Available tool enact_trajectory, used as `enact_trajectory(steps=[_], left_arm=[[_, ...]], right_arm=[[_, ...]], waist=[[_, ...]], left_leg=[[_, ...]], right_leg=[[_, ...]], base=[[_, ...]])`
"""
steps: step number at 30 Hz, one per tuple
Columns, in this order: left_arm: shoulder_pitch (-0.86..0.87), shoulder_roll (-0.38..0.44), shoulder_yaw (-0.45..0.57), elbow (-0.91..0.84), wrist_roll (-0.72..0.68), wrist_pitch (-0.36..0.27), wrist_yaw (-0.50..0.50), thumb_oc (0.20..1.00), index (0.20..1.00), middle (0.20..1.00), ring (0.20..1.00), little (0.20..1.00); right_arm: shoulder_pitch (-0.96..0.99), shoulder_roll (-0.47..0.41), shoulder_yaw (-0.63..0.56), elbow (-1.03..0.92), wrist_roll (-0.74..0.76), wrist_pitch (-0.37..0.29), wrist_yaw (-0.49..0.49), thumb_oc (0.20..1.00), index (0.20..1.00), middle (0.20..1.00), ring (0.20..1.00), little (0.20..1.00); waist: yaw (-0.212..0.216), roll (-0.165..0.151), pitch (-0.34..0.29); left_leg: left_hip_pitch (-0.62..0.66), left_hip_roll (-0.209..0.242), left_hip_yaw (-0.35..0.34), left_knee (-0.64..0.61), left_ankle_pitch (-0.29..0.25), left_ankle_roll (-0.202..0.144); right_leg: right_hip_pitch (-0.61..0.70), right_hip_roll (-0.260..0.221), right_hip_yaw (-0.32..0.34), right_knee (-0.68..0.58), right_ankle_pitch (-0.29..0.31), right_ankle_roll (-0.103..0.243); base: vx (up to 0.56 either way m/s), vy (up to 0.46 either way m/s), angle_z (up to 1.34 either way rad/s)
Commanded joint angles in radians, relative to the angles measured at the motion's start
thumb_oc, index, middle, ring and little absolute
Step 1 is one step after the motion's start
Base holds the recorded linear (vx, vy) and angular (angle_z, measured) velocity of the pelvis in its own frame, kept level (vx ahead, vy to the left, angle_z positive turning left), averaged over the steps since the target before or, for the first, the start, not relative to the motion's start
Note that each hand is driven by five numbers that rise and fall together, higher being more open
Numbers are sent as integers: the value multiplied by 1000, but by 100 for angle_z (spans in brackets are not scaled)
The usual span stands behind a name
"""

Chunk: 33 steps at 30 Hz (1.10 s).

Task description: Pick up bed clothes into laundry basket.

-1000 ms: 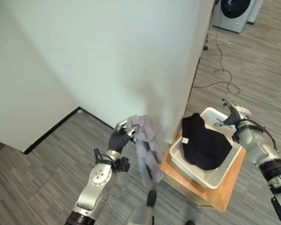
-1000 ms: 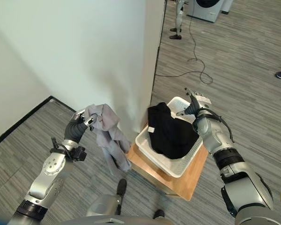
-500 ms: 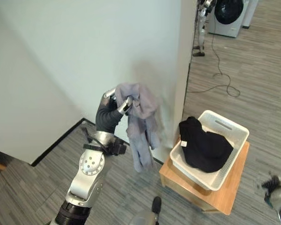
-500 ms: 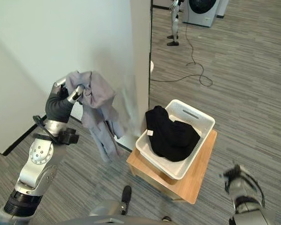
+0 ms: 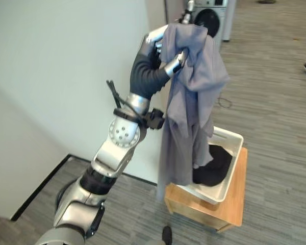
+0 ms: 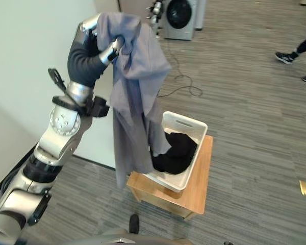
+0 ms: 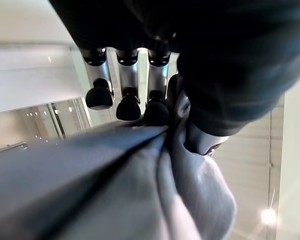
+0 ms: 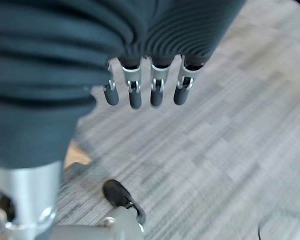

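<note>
Cloth (image 5: pixel 194 97): grey garment, held high in the air by the left hand, bunched at the top and hanging down in long folds; its lower end dangles in front of the basket's near left side (whether it touches the rim I cannot tell).
Left hand (image 5: pixel 152 61): raised well above the basket, fingers (image 5: pixel 174 62) curled round the top of the cloth; the left wrist view shows their dark tips pressed into the grey fabric (image 7: pixel 140 200).
Right hand (image 8: pixel 145 85): seen in its own wrist view, above the wood-look floor (image 8: pixel 230 150), fingers (image 8: pixel 135 90) hanging straight and relaxed, holding nothing.
Basket (image 5: pixel 232 158): white, slotted walls, sits on a low wooden tabletop (image 5: pixel 234 204) beside the wall.
Black cloth (image 5: pixel 214 166): piled inside the basket, partly hidden behind the hanging grey cloth.
Background: washing machine (image 6: pixel 181 18) far back; a person's shoes (image 6: pixel 285 56) on the floor at the right edge.
</note>
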Motion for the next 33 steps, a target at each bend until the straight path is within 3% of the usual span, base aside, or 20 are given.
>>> enact_trajectory(steps=[1,2,6,14,33], left_arm=[[-211,37,15,100,68,-44,84,200,200,200,200,200],[-333,85,-33,204,101,-33,110,200,200,200,200,200],[-512,146,-119,369,133,-13,126,200,200,200,200,200],[-749,160,-269,572,256,36,157,200,200,200,200,200],[-765,99,-333,728,474,123,149,200,200,200,200,200]], right_arm=[[-42,-21,10,-3,70,-13,1,1000,1000,1000,1000,1000],[-38,-16,15,-2,101,-20,6,1000,1000,1000,1000,1000],[-61,-6,25,2,144,-30,10,1000,1000,1000,1000,1000],[-128,-3,54,-38,198,-49,-6,1000,1000,1000,1000,1000],[-93,30,59,-38,217,-60,-22,1000,1000,1000,1000,1000]], waist=[[26,-33,25],[7,-30,25],[-14,-30,24],[-42,-39,26],[-75,-60,58]], left_leg=[[86,74,0,7,-92,-43],[92,77,16,7,-85,-41],[105,85,39,7,-98,-45],[96,92,66,7,-98,-46],[-4,75,89,7,-94,-41]], right_leg=[[-42,-45,-35,18,25,55],[-52,-43,-20,18,41,56],[-59,-37,0,18,39,64],[-94,-35,26,18,60,75],[-197,-60,12,18,94,98]], base=[[0,16,-30],[41,26,-32],[32,11,-23],[9,18,-18],[-3,27,-4]])
